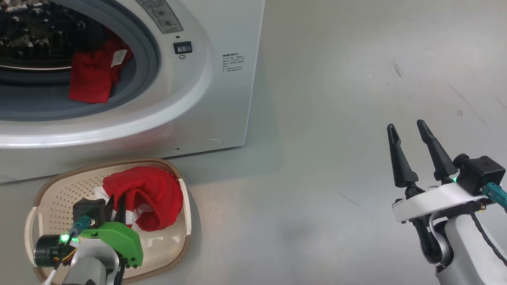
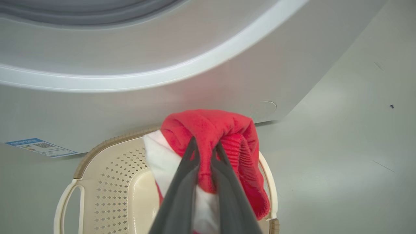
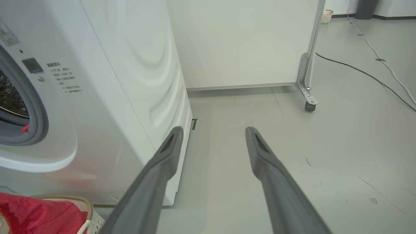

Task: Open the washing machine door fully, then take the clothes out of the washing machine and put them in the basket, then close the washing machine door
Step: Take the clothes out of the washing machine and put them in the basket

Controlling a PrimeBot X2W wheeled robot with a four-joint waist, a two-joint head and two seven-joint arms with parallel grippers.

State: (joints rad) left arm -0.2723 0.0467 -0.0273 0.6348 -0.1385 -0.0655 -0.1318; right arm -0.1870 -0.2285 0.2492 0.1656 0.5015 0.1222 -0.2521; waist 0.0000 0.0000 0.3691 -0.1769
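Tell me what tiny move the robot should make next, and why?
Probably open the left gripper: it is pinched shut on the red garment, which is over the basket. Letting go frees that arm for the red cloth in the washing machine.

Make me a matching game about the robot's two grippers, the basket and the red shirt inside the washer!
Things:
1. left gripper
2. right gripper
3. basket
4. red shirt in the drum

States:
A. open, holding nothing
B. hanging over the grey gasket
C. shut on red and white clothes
D. in front of the washing machine

Pairs: 1-C, 2-A, 3-D, 4-B
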